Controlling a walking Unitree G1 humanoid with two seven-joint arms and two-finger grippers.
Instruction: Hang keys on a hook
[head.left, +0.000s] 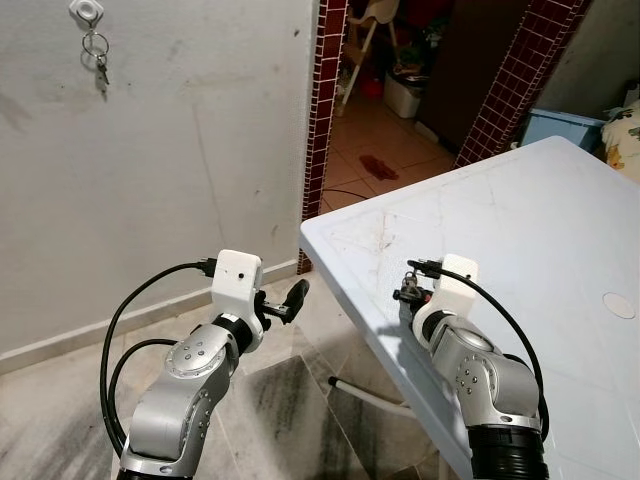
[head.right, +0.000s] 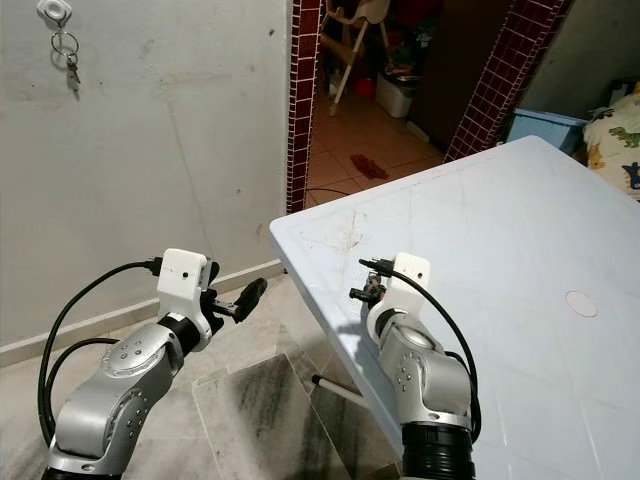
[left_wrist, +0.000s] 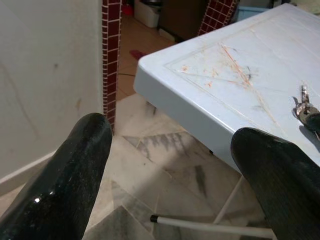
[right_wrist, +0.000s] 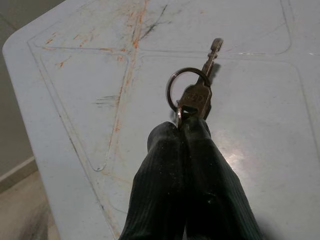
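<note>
Right gripper: we saw its two black fingers pressed together, pinching a key on a ring; it sat over the near-left corner area of the table.
Held keys: we noted them sticking out past the fingertips, above the tabletop; whether they touched it we could not tell.
Left gripper: we saw the fingers spread wide with nothing between them, out over the floor, left of the table edge.
Table: we logged a pale blue plastic top with orange scratch marks near its corner.
Hook: we marked a white wall hook high on the grey wall, well apart from both grippers.
Hung keys: we saw another key ring already hanging under that hook.
Floor: we logged grey marble tiles, with a white rod lying under the table.
</note>
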